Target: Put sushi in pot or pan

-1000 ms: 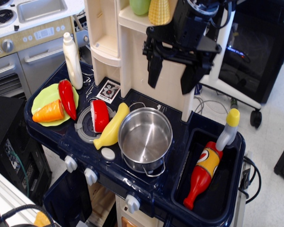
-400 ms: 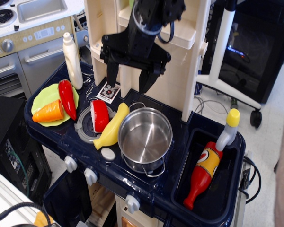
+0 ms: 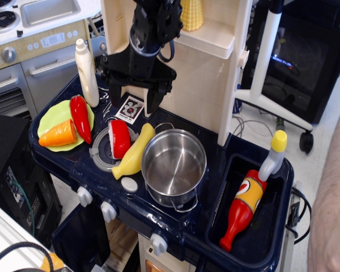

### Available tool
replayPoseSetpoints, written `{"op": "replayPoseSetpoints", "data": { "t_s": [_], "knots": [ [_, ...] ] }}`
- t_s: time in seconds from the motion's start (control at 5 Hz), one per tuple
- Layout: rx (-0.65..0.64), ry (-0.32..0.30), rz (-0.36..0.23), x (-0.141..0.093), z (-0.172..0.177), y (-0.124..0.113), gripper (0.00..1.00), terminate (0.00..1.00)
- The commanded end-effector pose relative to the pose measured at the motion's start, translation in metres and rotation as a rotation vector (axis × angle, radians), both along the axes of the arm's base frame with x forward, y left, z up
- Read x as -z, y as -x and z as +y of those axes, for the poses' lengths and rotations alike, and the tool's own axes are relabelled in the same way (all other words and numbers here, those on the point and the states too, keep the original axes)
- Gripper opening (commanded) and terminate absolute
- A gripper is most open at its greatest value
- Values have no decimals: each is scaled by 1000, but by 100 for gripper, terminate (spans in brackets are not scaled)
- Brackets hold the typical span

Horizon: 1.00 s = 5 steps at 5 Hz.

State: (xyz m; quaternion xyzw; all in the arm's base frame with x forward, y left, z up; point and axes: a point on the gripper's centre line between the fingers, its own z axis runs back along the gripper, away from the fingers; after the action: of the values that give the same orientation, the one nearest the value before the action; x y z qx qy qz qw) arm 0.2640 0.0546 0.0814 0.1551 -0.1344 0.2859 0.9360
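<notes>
The sushi [image 3: 119,138] lies on the round burner ring [image 3: 100,153] at the left of the desk [image 3: 215,154], red top showing, its white base edge turned toward the left. It is not yet picked up. Its right side is touching, or very nearly touching, the yellow banana [image 3: 134,151], which lies slanted between the sushi and the pot [image 3: 173,165]. The pot stands upright and empty just right of the banana, its wire handle toward the front edge.

Your claw [image 3: 128,94] hangs above and behind the sushi, released, its two dark fingers spread and holding nothing. It is well clear of the desk surface.

Judgement on the step in hand: you are on the approach to the grasp. Bring the claw forward and down so the fingers straddle the short width of the sushi. The finger on the banana side has the least room; set it into the gap carefully or you will likely push the banana against the pot. The glossy top looks slippery, so a low grip on the body should serve better than a pinch at the crown.

Surroundings: a green plate [image 3: 52,118] to the left carries a red pepper [image 3: 80,117] and a carrot [image 3: 58,135], near but apart from the sushi. A white bottle [image 3: 86,72] stands behind the plate. The cream shelf unit [image 3: 207,85] rises close behind the claw. A ketchup bottle [image 3: 242,208] lies in the sink basin [image 3: 272,238] at right, well away.
</notes>
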Motion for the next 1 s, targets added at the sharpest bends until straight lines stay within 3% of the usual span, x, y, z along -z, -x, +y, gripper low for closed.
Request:
{"op": "replayPoseSetpoints", "data": {
  "t_s": [0.0,0.8],
  "knots": [
    [1,-19,6,6,11,8,100,0],
    [55,44,-53,49,35,18,100,0]
  ]
}}
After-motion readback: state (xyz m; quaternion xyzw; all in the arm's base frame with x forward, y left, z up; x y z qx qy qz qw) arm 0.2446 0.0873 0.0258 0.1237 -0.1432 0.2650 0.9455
